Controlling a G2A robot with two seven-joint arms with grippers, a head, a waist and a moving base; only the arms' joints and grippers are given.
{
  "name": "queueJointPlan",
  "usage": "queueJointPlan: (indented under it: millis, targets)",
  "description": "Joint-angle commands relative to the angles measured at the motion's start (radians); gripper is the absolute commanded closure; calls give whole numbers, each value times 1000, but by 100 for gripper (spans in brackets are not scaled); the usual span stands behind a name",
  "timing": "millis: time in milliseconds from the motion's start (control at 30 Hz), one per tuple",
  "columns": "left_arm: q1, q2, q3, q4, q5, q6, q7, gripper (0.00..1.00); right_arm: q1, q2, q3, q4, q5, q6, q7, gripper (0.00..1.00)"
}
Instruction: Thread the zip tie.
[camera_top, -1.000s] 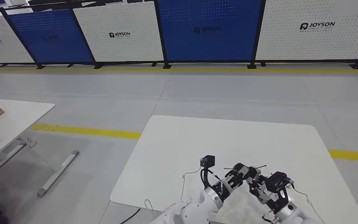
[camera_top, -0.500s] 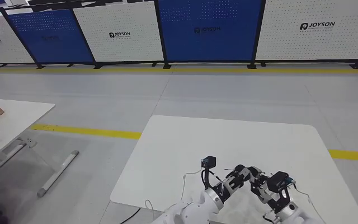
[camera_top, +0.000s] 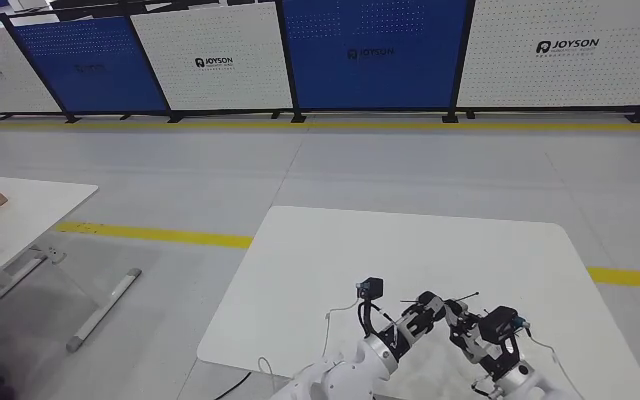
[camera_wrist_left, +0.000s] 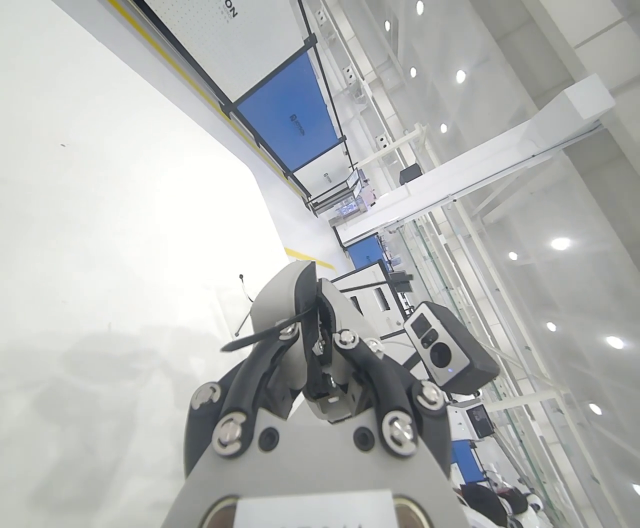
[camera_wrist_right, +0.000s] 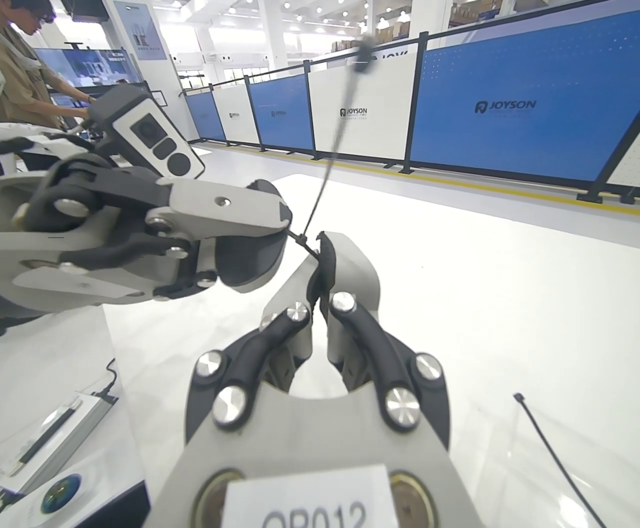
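Over the table (camera_top: 400, 250)'s near edge, the left gripper (camera_wrist_left: 315, 292) and the right gripper (camera_wrist_right: 320, 250) both pinch the zip tie (camera_wrist_right: 328, 155) tight. I'd judge threading is in hand; next, the tail needs lining up with the head's slot.

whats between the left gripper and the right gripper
A short stretch of the black zip tie bridges the gap from left gripper to right gripper; nothing else, as the right wrist view shows.

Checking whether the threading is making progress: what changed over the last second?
Only the right gripper's jaws clearly moved, closing. The left gripper and right gripper show at most a slight waver where they meet above the table's near edge. The left stayed shut and the right closed on the zip tie, close together, and nothing was let go.
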Motion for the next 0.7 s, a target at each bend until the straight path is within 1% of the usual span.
queueJointPlan:
  millis: [0,200,333,400,533,600,667]
  targets:
    - [4,1,-3,-4,2,-4,-3,100,-1,-1,2,0,0,0,1,100]
    - [10,3,-6,-8,7,-9,-15,100,-4,-3,3,-3,-3,0,9,100]
    - [6,4,0,-4,7,-14,-45,100,0,-4,-4,-7,-14,0,22,100]
    - [4,3,2,-2,-2,-30,-53,100,2,-4,-9,-9,-23,0,30,100]
    - [4,3,-1,-6,-4,-51,-47,100,5,-5,-13,-11,-29,0,34,100]
    - [7,4,-6,-10,-8,-67,-42,100,5,-5,-14,-13,-33,0,37,100]
    - [9,5,-9,-14,-8,-75,-41,100,4,-4,-14,-14,-36,0,38,100]
